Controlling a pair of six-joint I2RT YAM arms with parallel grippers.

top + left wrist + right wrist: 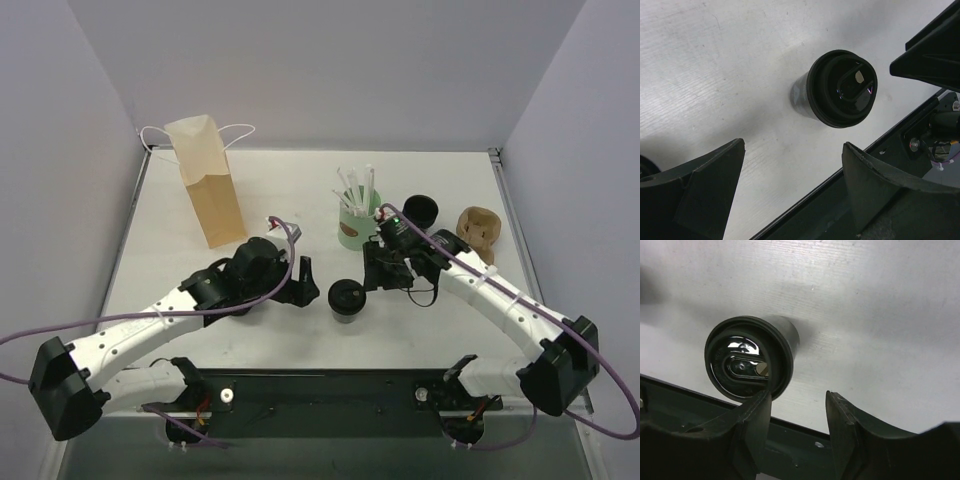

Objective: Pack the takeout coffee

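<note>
The takeout coffee (347, 298) is a small black cup with a round black lid, standing upright on the table between my two grippers. My left gripper (304, 283) is open and empty just left of it. In the left wrist view the cup (840, 90) stands beyond the open gripper (792, 145), apart from it. My right gripper (381, 271) is open and empty just right of and behind the cup. In the right wrist view the cup (747, 357) sits left of the gripper (797, 395), outside the gap, close to the left finger (752, 422).
A brown paper bag (205, 180) with white handles stands upright at the back left. A mint-green cup with white straws (355, 222) stands behind the coffee. A black lid stack (420, 210) and a brown cardboard piece (478, 228) lie at the back right.
</note>
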